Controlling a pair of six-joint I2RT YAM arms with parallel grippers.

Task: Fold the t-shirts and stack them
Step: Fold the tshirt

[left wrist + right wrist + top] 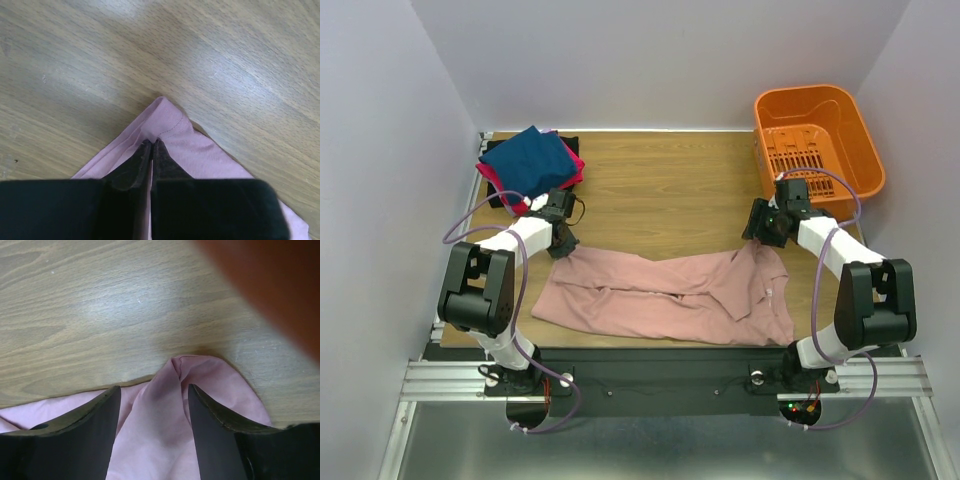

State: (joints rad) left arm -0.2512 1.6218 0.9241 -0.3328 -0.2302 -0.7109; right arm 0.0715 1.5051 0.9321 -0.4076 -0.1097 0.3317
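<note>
A dusty-pink t-shirt (670, 295) lies crumpled across the near half of the table. My left gripper (563, 243) is at its far left corner and is shut on that corner (167, 120), the fingertips (161, 146) pinching the hemmed cloth. My right gripper (760, 228) is at the shirt's far right corner, open, with a raised fold of pink cloth (170, 395) between its two fingers (202, 412). A stack of folded t-shirts, navy-blue (527, 160) on top of magenta (572, 176) and black, sits at the far left.
An orange plastic basket (817, 140) stands at the far right corner, close behind my right gripper; it shows as an orange blur (270, 285) in the right wrist view. Bare wooden table (660, 190) lies between the stack and the basket.
</note>
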